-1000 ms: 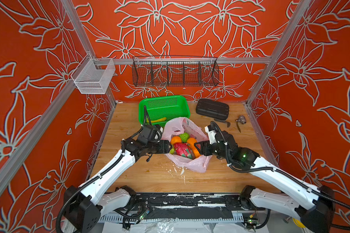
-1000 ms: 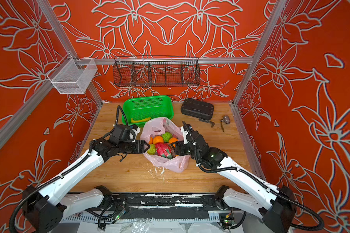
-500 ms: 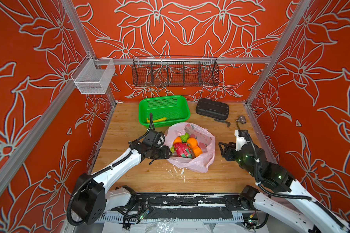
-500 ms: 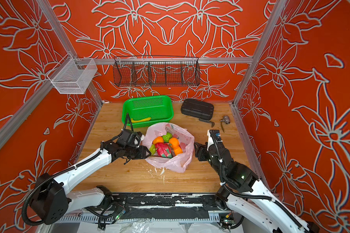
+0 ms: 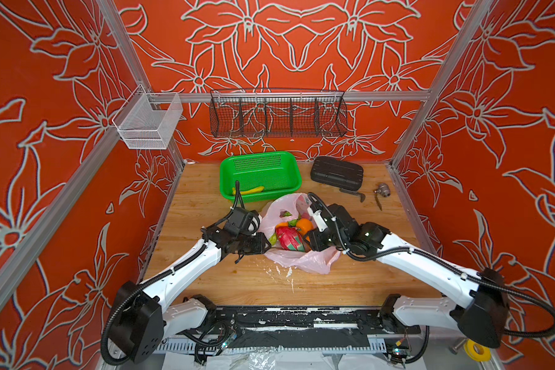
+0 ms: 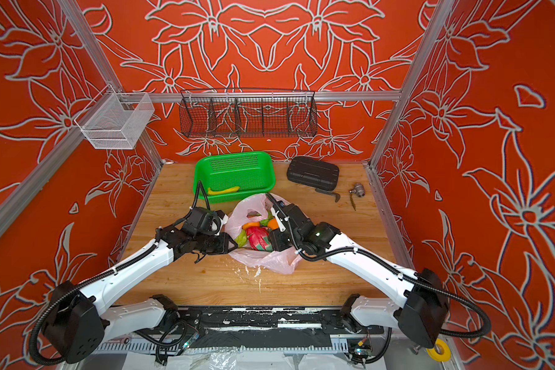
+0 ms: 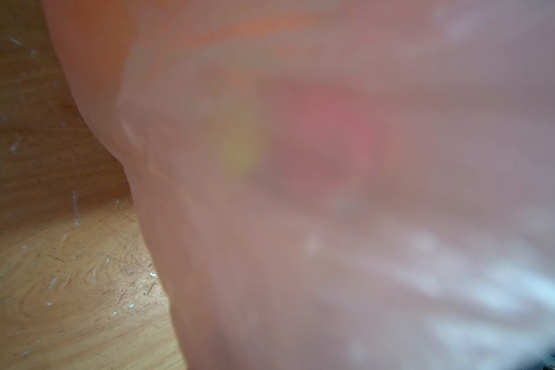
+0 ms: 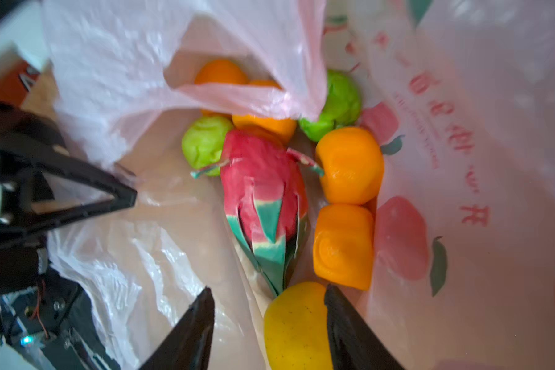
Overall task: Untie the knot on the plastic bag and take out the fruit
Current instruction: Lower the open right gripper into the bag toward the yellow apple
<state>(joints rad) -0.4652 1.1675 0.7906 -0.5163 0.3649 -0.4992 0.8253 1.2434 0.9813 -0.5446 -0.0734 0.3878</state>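
Right wrist, yellow fruit [image 8: 293, 326] between spread right pincer [image 8: 268, 288]

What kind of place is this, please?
Probably a robot test booth, not a home: two robot arms fixed at the front of a wooden table, closed in by flower-printed orange walls on metal rails.

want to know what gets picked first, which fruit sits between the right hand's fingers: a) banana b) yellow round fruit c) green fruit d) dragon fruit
b: the right wrist view shows the yellow round fruit in the gap of the right hand, the dragon fruit beyond it.
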